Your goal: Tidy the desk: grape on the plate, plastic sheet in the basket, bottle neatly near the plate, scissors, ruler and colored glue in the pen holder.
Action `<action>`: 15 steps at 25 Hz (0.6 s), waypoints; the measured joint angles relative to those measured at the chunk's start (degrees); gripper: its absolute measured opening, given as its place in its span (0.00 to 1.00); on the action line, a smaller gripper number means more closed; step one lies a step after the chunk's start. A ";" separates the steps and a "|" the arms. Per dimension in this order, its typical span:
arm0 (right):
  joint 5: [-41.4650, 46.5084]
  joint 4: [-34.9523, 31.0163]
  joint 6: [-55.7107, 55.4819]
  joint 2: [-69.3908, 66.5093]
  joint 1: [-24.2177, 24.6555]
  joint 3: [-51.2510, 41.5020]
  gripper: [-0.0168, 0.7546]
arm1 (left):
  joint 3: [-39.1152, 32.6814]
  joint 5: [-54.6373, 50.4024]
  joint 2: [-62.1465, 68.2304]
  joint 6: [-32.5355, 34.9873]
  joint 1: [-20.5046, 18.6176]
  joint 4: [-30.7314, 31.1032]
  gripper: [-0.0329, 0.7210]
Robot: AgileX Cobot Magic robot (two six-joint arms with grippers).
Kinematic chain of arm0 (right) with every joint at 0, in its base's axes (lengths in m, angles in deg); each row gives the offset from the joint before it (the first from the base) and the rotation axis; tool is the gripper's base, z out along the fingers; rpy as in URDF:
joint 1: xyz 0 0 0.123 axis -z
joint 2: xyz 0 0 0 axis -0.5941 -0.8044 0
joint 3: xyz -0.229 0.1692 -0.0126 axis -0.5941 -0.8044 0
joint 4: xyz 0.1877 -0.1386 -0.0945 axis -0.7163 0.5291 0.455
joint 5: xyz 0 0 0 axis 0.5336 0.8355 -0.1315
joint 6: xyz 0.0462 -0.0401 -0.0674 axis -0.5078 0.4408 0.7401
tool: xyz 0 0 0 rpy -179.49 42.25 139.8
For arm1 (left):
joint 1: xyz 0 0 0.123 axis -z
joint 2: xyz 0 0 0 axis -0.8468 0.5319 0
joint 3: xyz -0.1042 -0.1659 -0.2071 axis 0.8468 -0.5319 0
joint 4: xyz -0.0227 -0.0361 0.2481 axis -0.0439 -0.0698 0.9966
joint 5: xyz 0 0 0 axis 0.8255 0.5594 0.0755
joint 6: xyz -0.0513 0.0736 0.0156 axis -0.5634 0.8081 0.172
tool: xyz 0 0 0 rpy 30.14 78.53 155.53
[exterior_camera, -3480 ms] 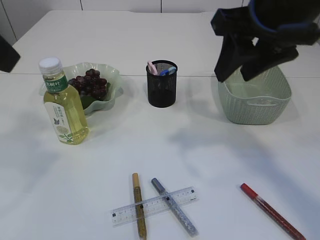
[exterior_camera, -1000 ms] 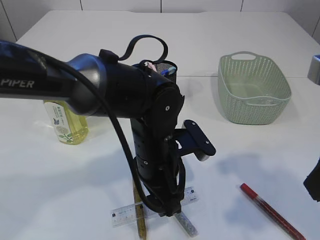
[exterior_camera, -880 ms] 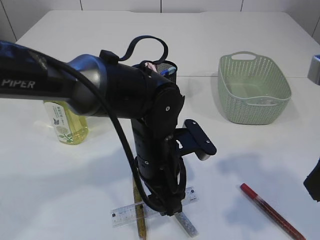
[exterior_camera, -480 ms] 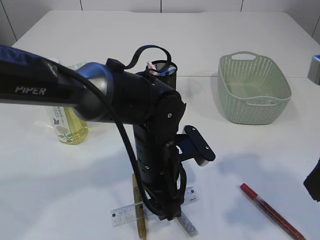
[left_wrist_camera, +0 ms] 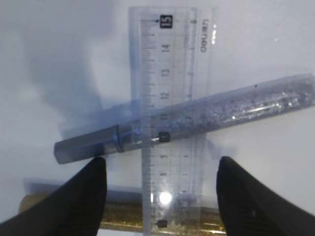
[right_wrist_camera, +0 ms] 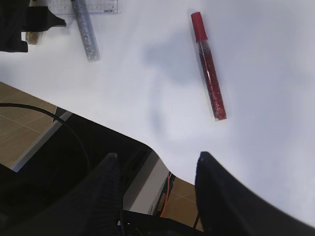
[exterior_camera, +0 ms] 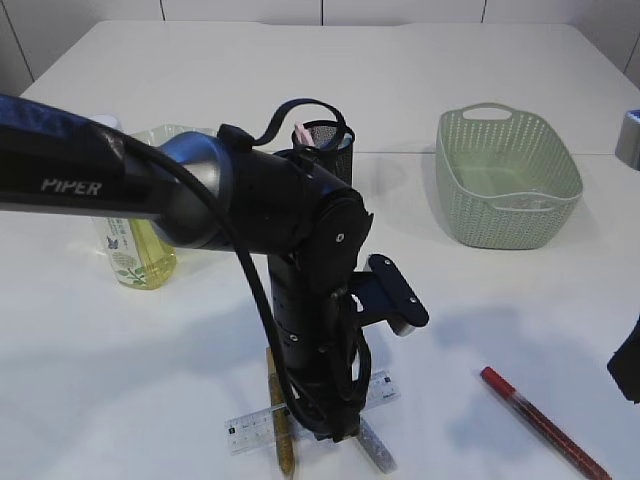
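White desk [exterior_camera: 150, 380], left pincer [left_wrist_camera: 160, 196] open astride ruler [left_wrist_camera: 170, 98]

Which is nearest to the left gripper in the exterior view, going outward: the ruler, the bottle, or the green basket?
From the left gripper:
1. Ruler, directly under it at the front edge.
2. Bottle, back left, partly behind the arm.
3. Green basket, far back right.

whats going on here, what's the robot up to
The left gripper hangs open just above a clear ruler lying across a silver glue stick and a gold one; nothing is gripped yet. The right gripper is open over bare table near the red glue stick. Grapes aren't visible now; the bottle stands by the plate.
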 joint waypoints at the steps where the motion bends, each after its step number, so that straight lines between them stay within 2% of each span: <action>1: 0.00 0.00 0.00 0.00 0.00 0.00 0.54 | 0.00 0.00 0.00 0.00 0.00 0.00 0.72; 7: 0.00 0.00 0.00 0.00 0.00 0.00 0.54 | 0.00 0.52 0.00 -0.27 0.00 0.32 0.72; 15: 0.00 0.00 0.05 0.00 0.00 0.00 0.54 | 0.00 0.98 0.00 -4.24 0.00 2.68 0.72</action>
